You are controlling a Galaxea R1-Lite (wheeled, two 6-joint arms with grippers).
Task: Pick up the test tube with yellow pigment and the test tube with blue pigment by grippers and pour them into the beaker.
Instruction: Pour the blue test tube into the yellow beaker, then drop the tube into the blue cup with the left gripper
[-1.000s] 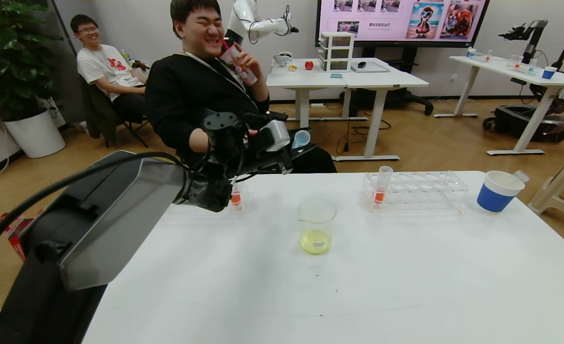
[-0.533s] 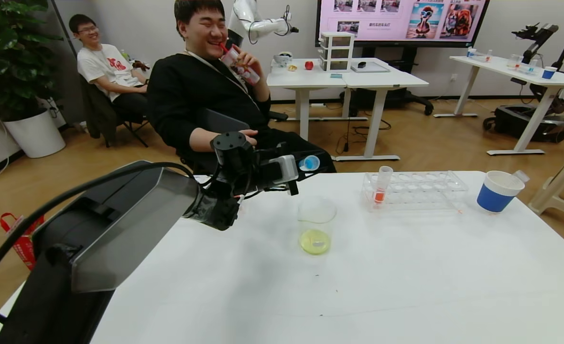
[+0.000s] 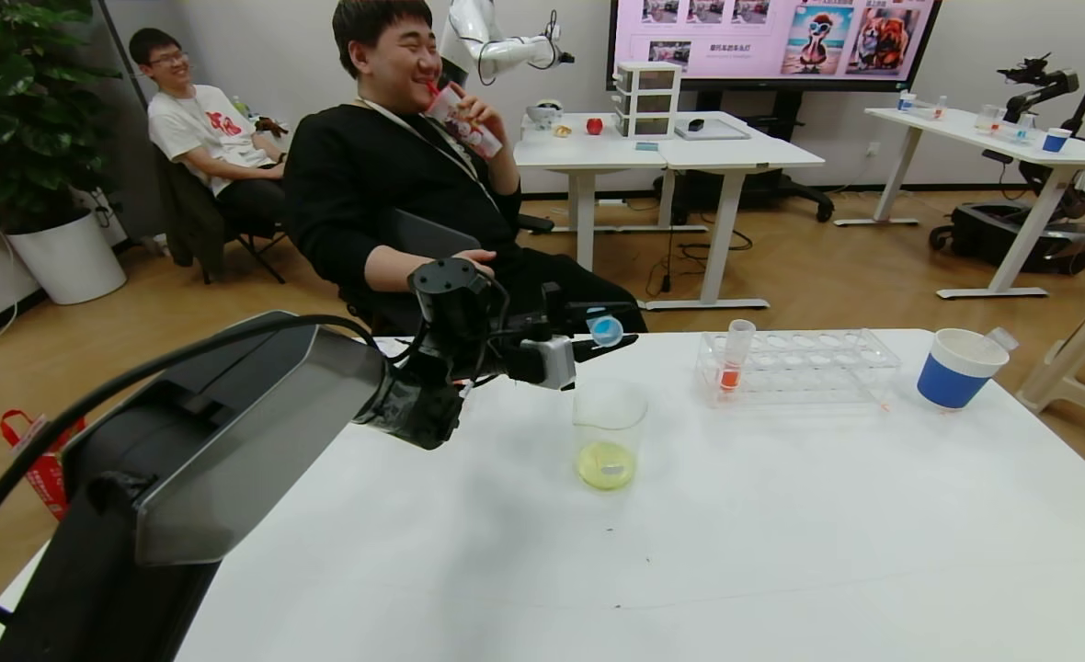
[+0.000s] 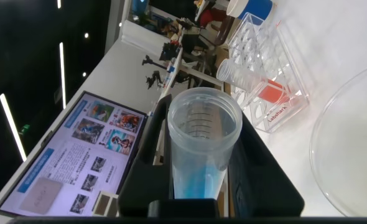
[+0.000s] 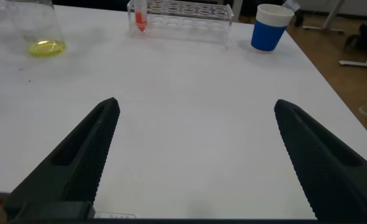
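My left gripper [image 3: 602, 336] is shut on the test tube with blue pigment [image 3: 604, 329] and holds it tipped almost level, just above the rim of the beaker [image 3: 609, 432]. In the left wrist view the tube [image 4: 203, 146] sits between the black fingers, mouth open, blue liquid lying along its lower side. The beaker stands mid-table with yellow liquid at its bottom and shows in the right wrist view [image 5: 37, 28]. My right gripper [image 5: 196, 149] is open and empty, low over the near right of the table. The test tube with yellow pigment is in the paper cup, emptied.
A clear tube rack [image 3: 795, 366] behind and right of the beaker holds an orange-red tube [image 3: 736, 357]. A blue-and-white paper cup [image 3: 959, 368] stands at the far right. A seated man in black [image 3: 386, 175] is close behind the table's far edge.
My left gripper has carried the blue tube to the right and lower, from over the left rack to the beaker's rim, tipping it further. The right arm has not moved.
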